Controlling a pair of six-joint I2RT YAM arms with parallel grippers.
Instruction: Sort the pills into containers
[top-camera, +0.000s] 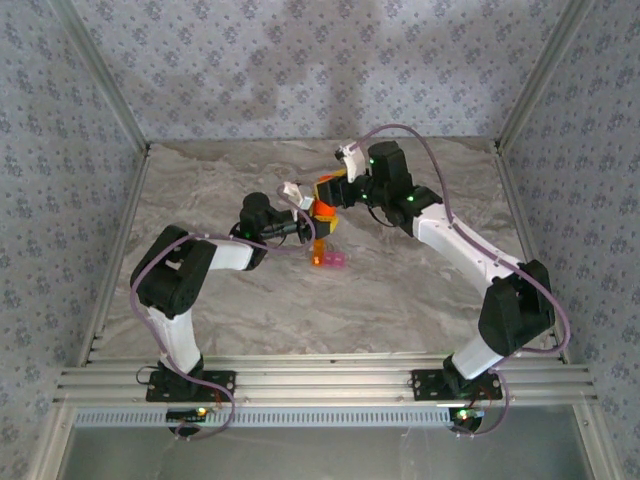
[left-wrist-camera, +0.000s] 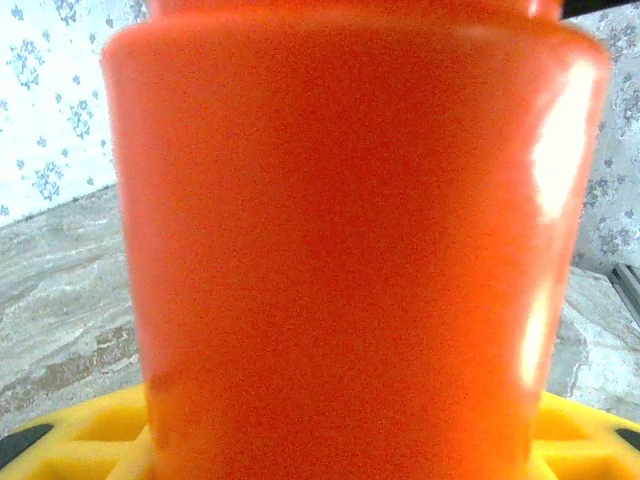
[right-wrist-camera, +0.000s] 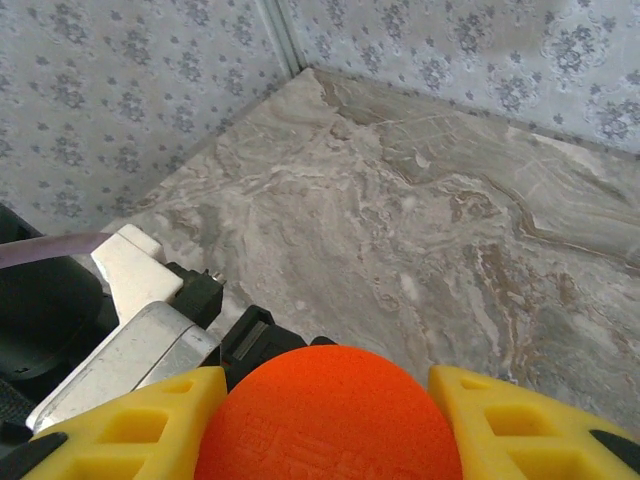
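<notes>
- Left arm (top-camera: 190, 265): reaches toward bench (top-camera: 250, 300) centre. The left jaws meet the bottle (top-camera: 322, 211) from 9 o'clock, standing partly open and clamped on its body. In the left wrist view the orange wall sits between the yellow pads (left-wrist-camera: 90, 432).
- Bottle: upright between the two arms, with the cap (right-wrist-camera: 330, 415) on. Whether its base rests on the bench cannot be told.
- Containers (top-camera: 330, 258): the joined orange and pink pair lies on the bench at 6 o'clock from the bottle. It is near the bottle but apart from both sets of jaws. No pills can be made out in either half at this size.
- Right arm (top-camera: 470, 255): the right jaws come in at 2 o'clock of the bottle, set narrow and closed on the cap. In the right wrist view its rounded orange top sits between the yellow fingers.
- Progress (a judgement): early. No pills show on the bench or in the containers, so no sorting appears done. The step in hand looks like uncapping, one arm steadying the bottle and the other working the cap.
- Left to do: free the cap, bring out the pills and place them in the orange and pink halves.
</notes>
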